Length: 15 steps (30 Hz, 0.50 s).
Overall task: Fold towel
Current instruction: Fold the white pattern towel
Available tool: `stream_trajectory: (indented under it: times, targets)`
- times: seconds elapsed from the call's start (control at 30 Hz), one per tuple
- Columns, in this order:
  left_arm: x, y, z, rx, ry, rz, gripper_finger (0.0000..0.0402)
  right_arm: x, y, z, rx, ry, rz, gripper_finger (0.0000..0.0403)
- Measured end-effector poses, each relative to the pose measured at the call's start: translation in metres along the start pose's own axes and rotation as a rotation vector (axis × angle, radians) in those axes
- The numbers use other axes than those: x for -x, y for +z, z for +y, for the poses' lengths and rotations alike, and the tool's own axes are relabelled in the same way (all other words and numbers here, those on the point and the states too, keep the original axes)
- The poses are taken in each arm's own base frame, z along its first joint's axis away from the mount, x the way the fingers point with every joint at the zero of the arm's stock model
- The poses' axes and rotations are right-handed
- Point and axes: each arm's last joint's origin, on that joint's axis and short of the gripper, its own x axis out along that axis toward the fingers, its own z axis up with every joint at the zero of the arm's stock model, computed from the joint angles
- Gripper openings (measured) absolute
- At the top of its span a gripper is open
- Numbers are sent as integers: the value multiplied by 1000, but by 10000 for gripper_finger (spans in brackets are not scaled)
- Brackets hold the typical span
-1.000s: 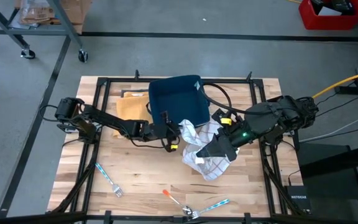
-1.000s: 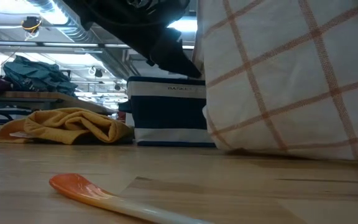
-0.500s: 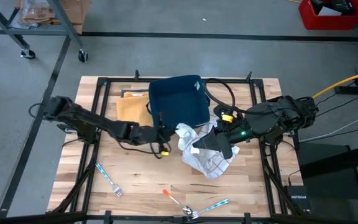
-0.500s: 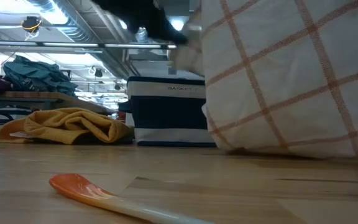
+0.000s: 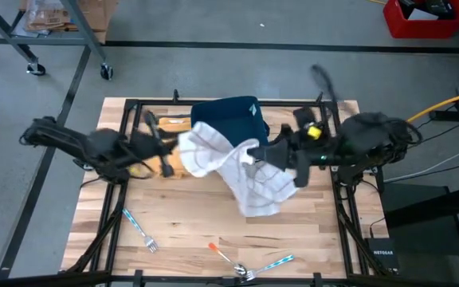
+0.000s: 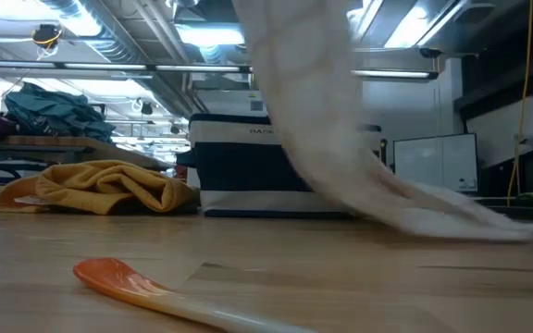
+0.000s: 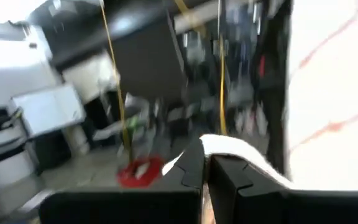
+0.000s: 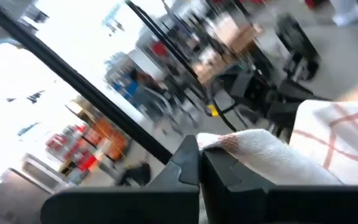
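The white towel with red checks [image 5: 241, 171] is stretched in the air between my two grippers, and its lower end [image 5: 263, 203] lies on the wood table. In the low view the towel [image 6: 308, 102] hangs down from above, its end [image 6: 452, 220] trailing on the tabletop. My left gripper [image 5: 174, 155] is shut on the towel's left upper part, over the table's left half. My right gripper [image 5: 260, 156] is shut on its right upper part, near the table's middle. Both arms show blurred. My left gripper [image 7: 205, 158] pinches a bunched edge of the towel [image 7: 232, 148] between its two shut fingers. The towel runs away from it toward the other arm, lifted off the table at this end. My right gripper [image 8: 199, 149] pinches a rolled edge of the towel [image 8: 232, 140] between its shut fingers. The cloth [image 8: 337, 127] falls away below it, slack, with the lower end on the table.
A navy bin [image 5: 229, 119] stands at the table's far middle, a yellow cloth [image 5: 164, 134] beside it on the left. A blue-handled fork [image 5: 139, 228] lies near left. An orange spoon [image 5: 218, 251] and more cutlery [image 5: 265, 266] lie along the near edge.
Both grippers have risen and drawn apart, the left toward the table's left edge, the right toward the far side. The towel, a crumpled heap a second ago, has been pulled up and spread out between them; only its lower end has stayed on the table.
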Motion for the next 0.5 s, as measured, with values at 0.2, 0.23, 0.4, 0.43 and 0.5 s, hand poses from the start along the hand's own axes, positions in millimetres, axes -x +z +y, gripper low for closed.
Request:
stream_trajectory:
  times: [0.2, 0.23, 0.4, 0.43, 0.5]
  targets:
    - [14, 30, 19, 175, -61, -288, 0, 8, 17, 12, 55, 114, -129, 1]
    - [15, 34, 20, 190, -75, -328, 0, 10, 20, 14, 56, 130, -150, 1]
    - [12, 58, 26, 227, -106, -447, 0, 21, 32, 19, 67, 188, -217, 1]
    - [11, 64, 27, 224, -103, -461, 0, 24, 34, 19, 67, 195, -226, 1]
    - [9, 77, 31, 223, -88, -486, 0, 28, 38, 20, 70, 207, -243, 1]
